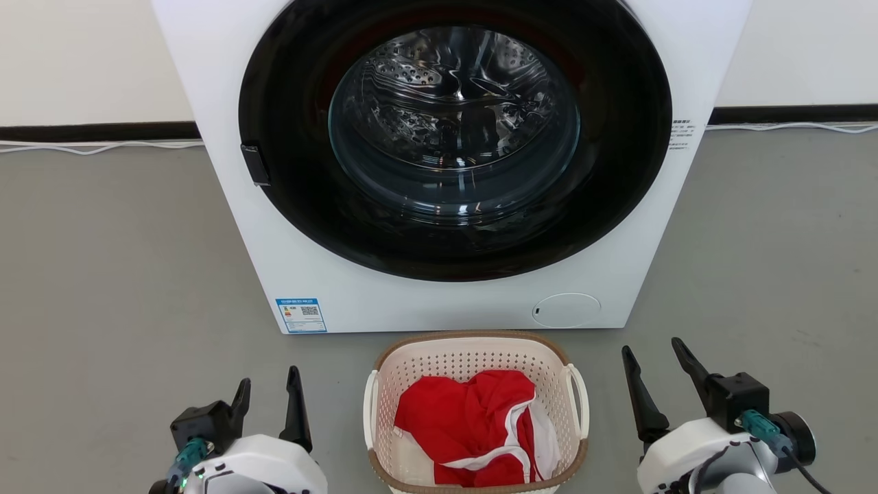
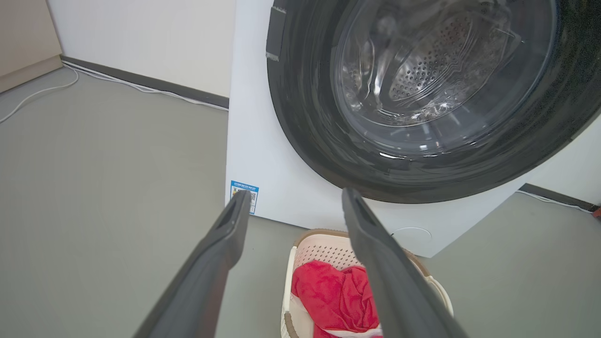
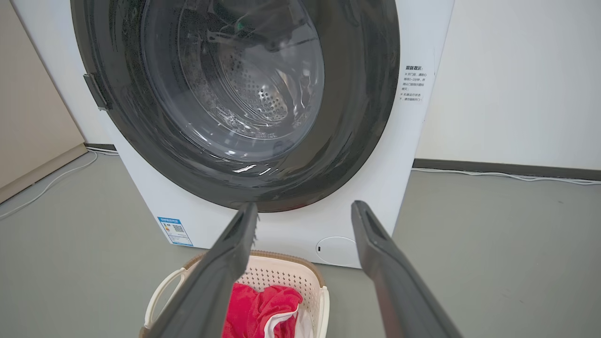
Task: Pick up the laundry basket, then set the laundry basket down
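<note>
1. Two grippers, left (image 1: 269, 377) and right (image 1: 650, 346), are both spread wide and hold nothing. They flank the basket (image 1: 473, 360) on the floor (image 1: 103, 274), each apart from its side. I judge this stance suits a two-sided lift by the handles (image 1: 582, 401).
2. The basket sits between them, close before the washer (image 1: 288, 274), so room ahead of the fingertips looks tight.
3. Its near rim is just in view at the head view's bottom edge.
4. Red cloth (image 1: 466, 418) hides the basket's bottom, and I cannot tell what lies beneath.
5. In each wrist view, a finger (image 2: 389, 263) crosses the basket.
</note>
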You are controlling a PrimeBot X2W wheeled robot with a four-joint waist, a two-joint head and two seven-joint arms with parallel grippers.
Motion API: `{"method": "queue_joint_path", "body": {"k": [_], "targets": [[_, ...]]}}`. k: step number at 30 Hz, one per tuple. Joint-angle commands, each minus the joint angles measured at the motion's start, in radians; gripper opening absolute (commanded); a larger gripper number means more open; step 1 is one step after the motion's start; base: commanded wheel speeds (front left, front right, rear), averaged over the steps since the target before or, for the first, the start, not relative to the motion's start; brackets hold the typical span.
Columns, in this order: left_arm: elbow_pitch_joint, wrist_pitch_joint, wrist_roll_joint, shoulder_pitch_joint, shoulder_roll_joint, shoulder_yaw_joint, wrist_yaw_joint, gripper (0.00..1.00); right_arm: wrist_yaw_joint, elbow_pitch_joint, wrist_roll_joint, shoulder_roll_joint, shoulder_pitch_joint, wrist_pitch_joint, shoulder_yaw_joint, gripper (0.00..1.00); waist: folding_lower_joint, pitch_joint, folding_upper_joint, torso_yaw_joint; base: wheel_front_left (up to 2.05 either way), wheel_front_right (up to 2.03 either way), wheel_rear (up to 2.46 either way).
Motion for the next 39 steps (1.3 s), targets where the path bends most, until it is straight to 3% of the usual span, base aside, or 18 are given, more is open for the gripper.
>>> {"method": "queue_joint_path", "body": {"k": [1, 10, 28, 39], "targets": [[-0.02, -0.018, 0.037, -0.059, 0.011, 0.021, 0.013, 1.0, 0.007, -0.017, -0.04, -0.008, -0.051, -0.02, 0.025, 1.0, 0.0, -0.001, 0.0, 0.0, 0.0, 0.0, 0.0], [-0.012, -0.044, 0.137, -0.067, 0.012, 0.012, 0.028, 1.0, 0.007, -0.001, -0.16, -0.009, -0.063, -0.047, 0.027, 1.0, 0.0, -0.004, 0.0, -0.003, 0.0, 0.0, 0.0], [-0.001, -0.044, 0.134, -0.077, 0.012, 0.007, 0.028, 1.0, 0.007, 0.0, -0.155, -0.009, -0.069, -0.047, 0.014, 1.0, 0.0, 0.009, 0.0, -0.004, 0.0, 0.0, 0.0], [0.044, -0.044, 0.123, -0.179, 0.012, -0.029, 0.014, 1.0, 0.007, 0.001, -0.137, -0.009, -0.149, -0.047, -0.029, 1.0, 0.0, 0.153, 0.0, 0.001, 0.0, 0.0, 0.0]]}}
